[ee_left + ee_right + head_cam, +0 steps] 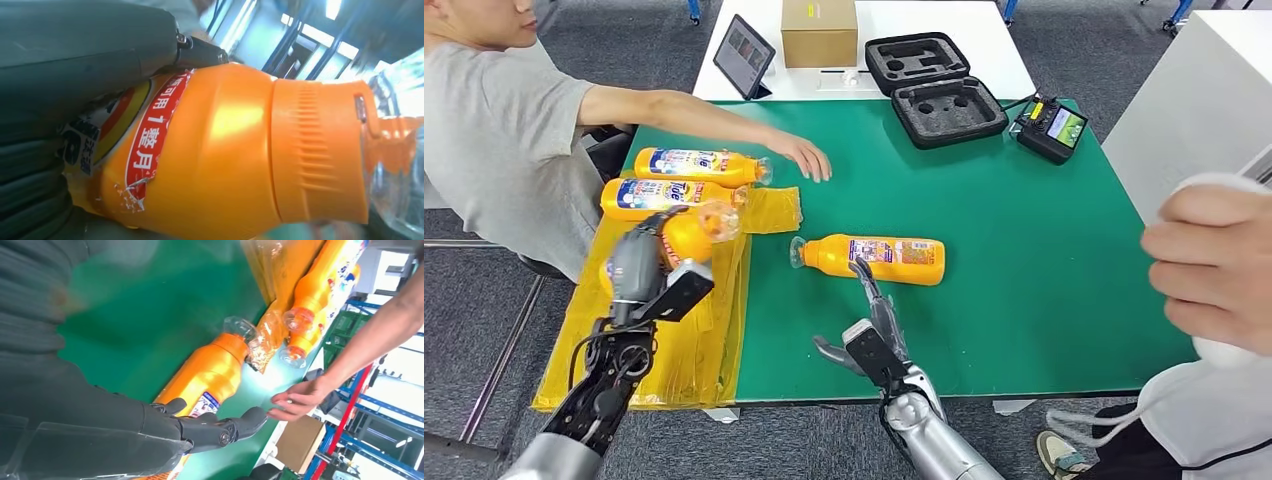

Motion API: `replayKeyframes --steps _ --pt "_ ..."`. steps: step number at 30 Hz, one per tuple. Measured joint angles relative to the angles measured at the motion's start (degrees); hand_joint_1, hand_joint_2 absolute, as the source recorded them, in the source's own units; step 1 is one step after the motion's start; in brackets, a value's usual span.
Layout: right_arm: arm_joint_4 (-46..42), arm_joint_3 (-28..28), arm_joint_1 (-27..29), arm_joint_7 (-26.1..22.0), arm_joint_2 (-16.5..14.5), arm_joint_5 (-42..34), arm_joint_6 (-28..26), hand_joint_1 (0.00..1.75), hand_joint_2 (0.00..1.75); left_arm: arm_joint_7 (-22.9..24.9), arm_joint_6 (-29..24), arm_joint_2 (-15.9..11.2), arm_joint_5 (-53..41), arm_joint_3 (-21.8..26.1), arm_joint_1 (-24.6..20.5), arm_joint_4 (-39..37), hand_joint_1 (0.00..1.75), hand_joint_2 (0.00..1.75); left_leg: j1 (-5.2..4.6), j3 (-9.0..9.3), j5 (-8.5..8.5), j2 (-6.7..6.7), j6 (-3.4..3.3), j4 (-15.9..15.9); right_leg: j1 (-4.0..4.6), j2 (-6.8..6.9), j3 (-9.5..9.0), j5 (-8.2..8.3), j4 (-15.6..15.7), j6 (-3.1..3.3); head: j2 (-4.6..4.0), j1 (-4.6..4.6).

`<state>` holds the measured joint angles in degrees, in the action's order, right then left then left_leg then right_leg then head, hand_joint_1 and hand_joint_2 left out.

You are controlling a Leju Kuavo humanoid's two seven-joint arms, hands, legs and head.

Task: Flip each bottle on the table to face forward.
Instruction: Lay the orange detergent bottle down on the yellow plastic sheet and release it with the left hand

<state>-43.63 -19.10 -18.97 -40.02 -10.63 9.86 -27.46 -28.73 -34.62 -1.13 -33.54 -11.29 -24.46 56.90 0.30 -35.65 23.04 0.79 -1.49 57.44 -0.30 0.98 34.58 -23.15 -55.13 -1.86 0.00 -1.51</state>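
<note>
Just beyond the right hand [869, 335], whose fingers are spread and empty, a bottle [874, 257] lies crosswise on the green table [1024, 250], cap leftward, while the left hand [649, 275] grips another bottle [689, 235] farther left.

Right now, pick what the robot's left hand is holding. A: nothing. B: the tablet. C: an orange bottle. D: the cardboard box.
C: the left hand grips an orange bottle, lifted over the yellow sheet; the left wrist view shows its cap and label close up.
</note>
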Motion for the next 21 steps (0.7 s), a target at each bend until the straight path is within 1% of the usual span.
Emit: replayKeyframes --steps 2,4,7,10,14,16,20,21 --pt "-0.38 0.01 -0.08 0.0 0.0 -0.14 0.76 0.0 1.75 0.99 -1.62 -0.01 -2.91 -1.63 -2.93 -5.79 1.75 1.75 0.0 -0.01 -0.01 0.01 -0.01 0.0 0.0 -0.02 0.0 0.01 -0.01 -0.01 0.0 0.0" --pt "-0.53 0.01 -0.22 0.0 -0.01 -0.14 1.26 0.0 1.75 1.64 -3.89 -0.02 -7.92 -2.87 -5.45 -10.91 1.75 1.75 -0.01 -0.01 -0.02 0.01 -0.02 0.0 -0.01 -0.02 -0.01 0.02 -0.02 -0.02 0.0 -0.01" --pt "-0.54 0.0 -0.47 0.0 -0.03 -0.12 1.6 0.0 1.75 2.62 -5.06 -0.03 -15.16 -3.55 -7.59 -15.85 1.75 1.75 -0.01 -0.01 -0.02 0.01 -0.02 0.0 -0.01 -0.02 0.0 0.02 -0.03 -0.02 0.0 0.0" --pt "-0.54 0.0 -0.65 0.0 -0.02 -0.56 1.69 0.0 1.75 3.9 -5.23 -0.02 -23.66 -3.63 -8.06 -18.55 1.75 1.75 -0.01 -0.01 -0.02 0.02 -0.02 0.0 0.0 -0.02 0.0 0.0 -0.03 -0.01 0.0 -0.01" --pt "-0.54 0.0 -0.79 0.0 -0.01 -1.0 1.78 0.0 1.75 7.01 -5.33 -0.01 -36.16 -3.7 -8.0 -21.54 1.75 1.75 0.0 -0.04 -0.02 0.01 -0.02 0.0 0.0 -0.02 0.01 -0.01 -0.03 0.0 0.0 0.0" --pt "-0.54 0.0 -0.8 0.0 -0.01 -1.13 1.82 0.0 1.75 8.2 -5.34 -0.01 -39.32 -3.73 -7.98 -22.79 1.75 1.75 0.0 -0.04 -0.02 0.02 -0.02 0.0 0.0 -0.02 0.02 -0.01 -0.03 0.0 0.0 0.0" --pt "-0.54 -0.04 -0.83 0.0 -0.01 -1.48 1.98 0.0 1.75 9.68 -5.36 -0.01 -41.76 -3.73 -8.14 -24.82 1.75 1.75 0.0 -0.04 -0.02 0.01 -0.02 0.0 0.0 -0.01 0.01 0.0 -0.03 0.0 0.0 -0.01" --pt "-0.53 -0.05 -0.87 0.0 -0.01 -1.61 2.02 0.0 1.75 10.12 -5.32 -0.01 -42.17 -3.73 -8.34 -25.71 1.68 1.75 0.0 -0.04 -0.02 0.01 -0.02 0.0 0.0 -0.01 0.01 0.0 -0.03 0.0 0.0 -0.01"
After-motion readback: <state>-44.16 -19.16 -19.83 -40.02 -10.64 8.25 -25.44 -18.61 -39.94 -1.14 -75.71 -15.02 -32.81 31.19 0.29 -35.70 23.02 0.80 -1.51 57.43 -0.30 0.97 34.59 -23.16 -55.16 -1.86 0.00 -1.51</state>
